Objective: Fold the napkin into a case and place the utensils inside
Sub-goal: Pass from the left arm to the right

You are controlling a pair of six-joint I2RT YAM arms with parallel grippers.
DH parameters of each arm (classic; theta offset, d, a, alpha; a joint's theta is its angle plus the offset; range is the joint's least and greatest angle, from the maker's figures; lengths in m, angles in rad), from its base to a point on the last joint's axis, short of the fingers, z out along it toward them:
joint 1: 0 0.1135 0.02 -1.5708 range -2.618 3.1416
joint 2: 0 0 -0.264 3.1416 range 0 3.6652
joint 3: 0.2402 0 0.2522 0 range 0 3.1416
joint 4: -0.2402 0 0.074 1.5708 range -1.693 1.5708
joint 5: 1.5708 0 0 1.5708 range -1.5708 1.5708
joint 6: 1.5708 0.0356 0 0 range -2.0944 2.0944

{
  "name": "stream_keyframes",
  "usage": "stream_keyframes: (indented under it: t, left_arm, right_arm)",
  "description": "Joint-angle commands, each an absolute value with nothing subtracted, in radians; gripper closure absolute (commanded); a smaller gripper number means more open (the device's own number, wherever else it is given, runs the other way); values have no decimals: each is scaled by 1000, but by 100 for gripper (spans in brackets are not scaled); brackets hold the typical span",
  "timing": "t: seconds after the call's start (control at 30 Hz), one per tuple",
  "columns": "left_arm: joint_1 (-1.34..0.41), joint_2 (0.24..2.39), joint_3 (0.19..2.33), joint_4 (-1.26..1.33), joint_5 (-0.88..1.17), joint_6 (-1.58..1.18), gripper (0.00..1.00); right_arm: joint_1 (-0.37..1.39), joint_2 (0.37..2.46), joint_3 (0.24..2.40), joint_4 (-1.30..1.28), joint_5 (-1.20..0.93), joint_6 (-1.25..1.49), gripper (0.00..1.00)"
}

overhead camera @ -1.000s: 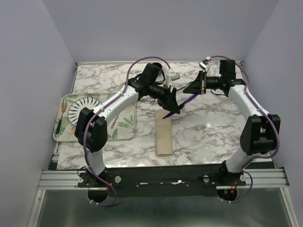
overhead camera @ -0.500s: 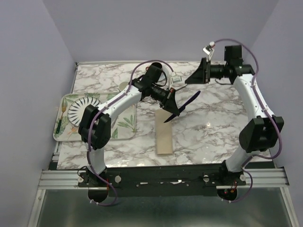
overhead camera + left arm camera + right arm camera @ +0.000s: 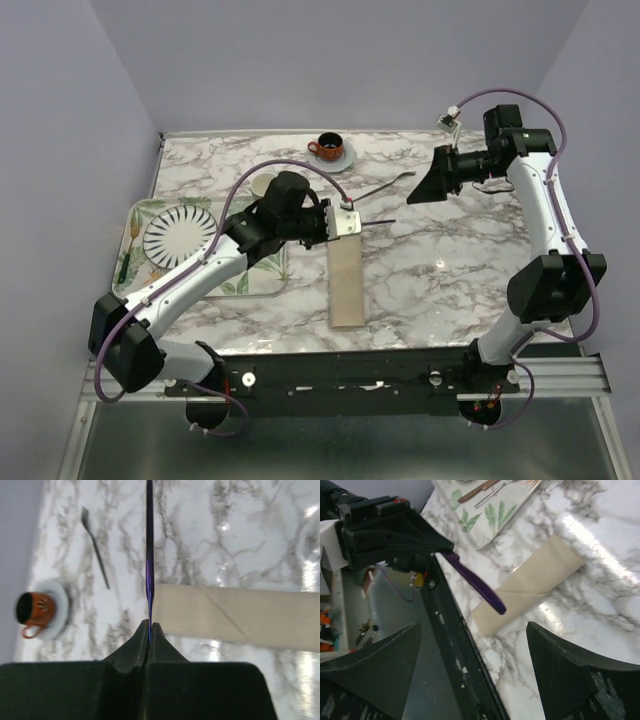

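The napkin lies folded as a narrow beige case (image 3: 347, 282) at the table's middle, also in the left wrist view (image 3: 235, 617) and the right wrist view (image 3: 535, 585). My left gripper (image 3: 350, 222) is shut on the dark purple knife (image 3: 378, 221), which sticks out to the right just past the case's far end. In the left wrist view the knife (image 3: 149, 555) shows edge-on, pinched at the left gripper (image 3: 149, 625). A slim silver fork (image 3: 385, 187) lies on the marble behind it. My right gripper (image 3: 432, 178) stands open and holds nothing, its fingers (image 3: 560, 665) wide apart.
An orange cup on a saucer (image 3: 328, 150) stands at the back centre. A leaf-printed tray (image 3: 262, 265) with a striped plate (image 3: 178, 235) sits at the left and holds other cutlery (image 3: 480, 490). The table's black front rail (image 3: 455, 645) runs below the case.
My left gripper closed on the knife and the right gripper let go, opened and drew back to the right. The left arm turned and moved slightly left, bringing the knife to the case's far end.
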State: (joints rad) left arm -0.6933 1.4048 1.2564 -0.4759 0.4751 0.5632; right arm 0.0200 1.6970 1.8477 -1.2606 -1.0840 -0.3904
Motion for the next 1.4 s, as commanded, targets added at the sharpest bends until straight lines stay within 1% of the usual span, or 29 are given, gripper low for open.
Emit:
stream_keyframes:
  t: [0.0, 0.17, 0.3, 0.33, 0.47, 0.53, 0.67, 0.8, 0.9, 1.0, 1.03, 1.07, 1.13, 1.17, 1.23, 1.27, 1.3, 1.33, 1.37]
  left_arm:
    - [-739, 1307, 1074, -52, 264, 962, 100]
    - [-782, 1255, 938, 149, 353, 1146, 100]
    - [-796, 1198, 865, 192, 483, 1271, 100]
    - [-798, 1189, 856, 192, 542, 1288, 100]
    - [-805, 1152, 828, 170, 650, 1350, 100]
    - [-816, 1141, 812, 178, 666, 1388, 100]
    - [-825, 1141, 793, 227, 689, 1425, 100]
    - [-825, 1144, 772, 230, 718, 1500, 100]
    - [-825, 1147, 765, 232, 727, 1529, 100]
    - [-825, 1149, 756, 245, 723, 1540, 100]
    - [-825, 1152, 752, 268, 718, 1542, 100]
    - [-825, 1152, 747, 275, 713, 1546, 100]
    - [-825, 1157, 739, 294, 697, 1546, 100]
    - [-825, 1158, 739, 302, 661, 1540, 100]
    - [-825, 1157, 735, 345, 585, 1452, 87]
    - [-825, 1152, 738, 356, 468, 1403, 71]
    - [-825, 1140, 756, 357, 403, 1349, 63]
    - [-825, 1131, 770, 335, 344, 1228, 49]
    - [-824, 1123, 787, 321, 268, 1165, 34]
  right_arm:
    - [43, 1615, 1709, -1520, -1268, -428, 7]
    - [113, 1589, 1600, -1497, -1273, -462, 7]
    - [135, 1624, 1603, -1517, -1246, -540, 11]
    - [137, 1629, 1620, -1525, -1217, -578, 13]
    - [137, 1635, 1669, -1523, -1154, -627, 15]
    - [144, 1620, 1664, -1525, -1149, -647, 13]
    - [212, 1580, 1576, -1525, -1141, -695, 12]
    - [281, 1551, 1484, -1525, -1195, -693, 13]
    - [299, 1531, 1456, -1525, -1216, -693, 16]
    - [324, 1525, 1411, -1525, -1227, -703, 29]
    - [328, 1526, 1401, -1525, -1235, -707, 36]
    - [333, 1531, 1381, -1523, -1242, -709, 55]
    - [341, 1546, 1374, -1523, -1273, -709, 79]
    - [342, 1554, 1387, -1523, -1279, -703, 99]
    - [342, 1575, 1422, -1516, -1295, -681, 99]
    - [341, 1574, 1434, -1435, -1301, -590, 99]
    - [338, 1562, 1431, -1345, -1298, -502, 99]
    - [334, 1542, 1419, -1231, -1266, -395, 99]
    - [334, 1485, 1405, -995, -1225, -201, 99]
